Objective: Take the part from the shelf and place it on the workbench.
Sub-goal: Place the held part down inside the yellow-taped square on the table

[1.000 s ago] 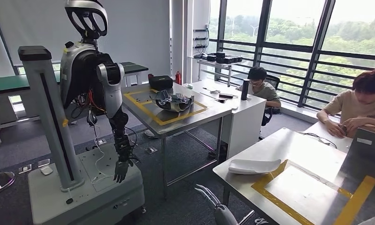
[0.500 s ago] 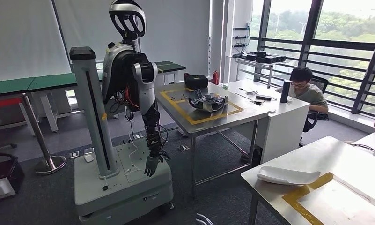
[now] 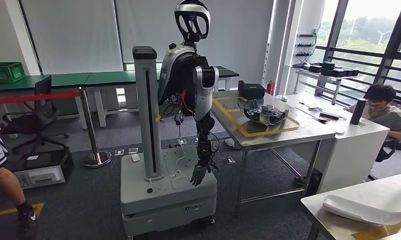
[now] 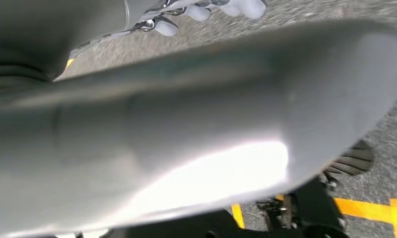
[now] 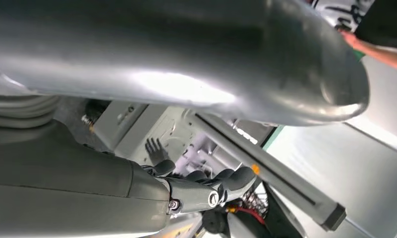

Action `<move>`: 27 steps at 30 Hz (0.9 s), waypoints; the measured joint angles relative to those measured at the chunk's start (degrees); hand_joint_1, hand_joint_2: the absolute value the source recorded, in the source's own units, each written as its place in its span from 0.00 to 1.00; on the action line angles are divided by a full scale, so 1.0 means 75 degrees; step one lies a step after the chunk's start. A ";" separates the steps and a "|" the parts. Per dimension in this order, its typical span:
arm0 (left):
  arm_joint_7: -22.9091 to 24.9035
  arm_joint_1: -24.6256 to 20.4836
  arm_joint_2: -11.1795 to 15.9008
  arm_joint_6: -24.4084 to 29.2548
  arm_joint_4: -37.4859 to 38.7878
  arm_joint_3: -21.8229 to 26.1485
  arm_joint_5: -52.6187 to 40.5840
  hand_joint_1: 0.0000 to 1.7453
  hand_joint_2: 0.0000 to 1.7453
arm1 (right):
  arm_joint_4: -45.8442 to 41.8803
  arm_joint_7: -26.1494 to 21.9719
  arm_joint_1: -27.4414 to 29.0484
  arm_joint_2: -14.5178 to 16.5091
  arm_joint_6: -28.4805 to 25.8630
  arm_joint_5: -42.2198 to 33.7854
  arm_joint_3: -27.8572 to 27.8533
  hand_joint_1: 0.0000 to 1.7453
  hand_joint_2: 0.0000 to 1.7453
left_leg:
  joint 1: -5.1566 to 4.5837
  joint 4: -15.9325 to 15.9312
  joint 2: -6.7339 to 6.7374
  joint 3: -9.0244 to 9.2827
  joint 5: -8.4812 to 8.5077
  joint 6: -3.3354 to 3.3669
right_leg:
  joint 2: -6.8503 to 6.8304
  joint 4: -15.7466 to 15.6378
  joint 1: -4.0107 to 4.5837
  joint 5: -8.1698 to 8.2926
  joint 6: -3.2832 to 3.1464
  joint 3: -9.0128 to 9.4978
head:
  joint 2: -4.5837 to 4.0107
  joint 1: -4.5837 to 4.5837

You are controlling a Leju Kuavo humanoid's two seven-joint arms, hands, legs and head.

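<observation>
Hanging at the robot's sides, both hands look idle, prob. because nothing has been picked up yet. The right hand (image 5: 151,191) has its thick thumb (image 5: 196,64) standing well off the loosely bent dark fingers (image 5: 231,178), w/ nothing between them, so it reads as released. The left hand (image 4: 151,134) is blurred and v. close to the lens, w/ pale fingertips (image 4: 246,7) over the floor; whether it is released or clenched I can't tell. The likely task item, one pale moulded part (image 3: 361,210), lies on the near-right workbench (image 3: 388,190), just beside a strip of yellow tape (image 3: 378,231) that prob. marks the drop zone. Whether that is the part meant, I can't tell. Counted: 2 steel tables incl. the far table (image 3: 268,137), whose yellow taped square frames one dark part (image 3: 265,111), set there for the same reason, I'd guess; one black box (image 3: 252,90) at its far edge. One other humanoid (image 3: 190,85) stands on a grey wheeled stand (image 3: 163,192), its arm hanging slack. 2 people: one seated far right (image 3: 383,107), one at the left edge, only leg, shorts and a hand showing. Two office chairs (image 3: 38,117), one green crate (image 3: 5,71), one belt post (image 3: 88,125).
</observation>
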 joint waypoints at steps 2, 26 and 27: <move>0.0001 0.0008 -0.0017 0.0006 0.0001 0.0000 0.0029 0.00 0.00 | 0.0031 -0.0001 0.0014 0.0004 -0.0001 -0.0035 -0.0003 0.00 0.00 | 0.0002 0.0021 -0.0214 -0.0017 0.0016 -0.0048 | 0.0371 -0.1086 -0.0021 0.0446 -0.0051 0.0519 | -0.0001 -0.0001; -0.0164 0.0218 -0.0017 0.0044 0.0000 0.0117 0.0300 0.00 0.00 | 0.0868 0.0093 -0.0372 0.0416 0.0237 -0.0077 0.0079 0.00 0.00 | 0.0012 -0.0086 0.0551 0.0068 -0.0021 -0.0035 | -0.0192 -0.0444 0.0002 -0.0266 -0.0017 0.0402 | 0.0001 0.0004; -0.0159 0.0212 -0.0017 0.0036 -0.0001 0.0117 0.0290 0.00 0.00 | 0.0897 0.0114 -0.0361 0.0416 0.0251 -0.0069 0.0080 0.00 0.00 | 0.0014 -0.0079 0.0443 0.0052 -0.0011 -0.0021 | -0.0119 0.0070 -0.0009 -0.0461 -0.0005 0.0136 | 0.0001 0.0007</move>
